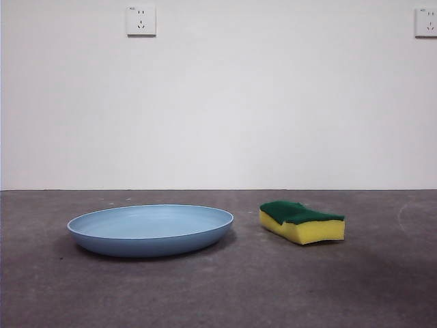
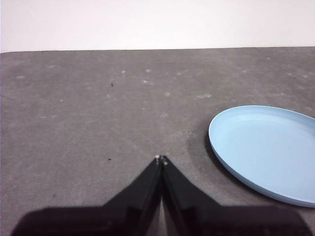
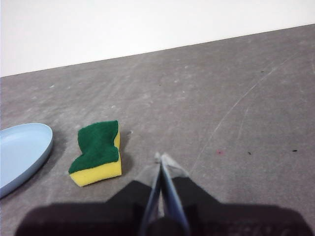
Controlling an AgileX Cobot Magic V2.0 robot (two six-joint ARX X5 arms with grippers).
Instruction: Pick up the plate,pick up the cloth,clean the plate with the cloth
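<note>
Plate [image 1: 150, 230] plain light blue, sponge [image 1: 302, 222] yellow w/ dark green top, table [image 1: 218, 294] mottled grey, wall [image 1: 218, 102] white, grippers black.

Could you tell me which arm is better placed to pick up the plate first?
Left, probably. The plate lies right beside the left end effector, whose jaws are shut and empty. The right end effector, also shut, sits nearer the sponge.

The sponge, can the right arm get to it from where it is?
Probably yes. The sponge lies alone on the table, apart from the plate, nothing between it and the right gripper, whose jaws are shut.
</note>
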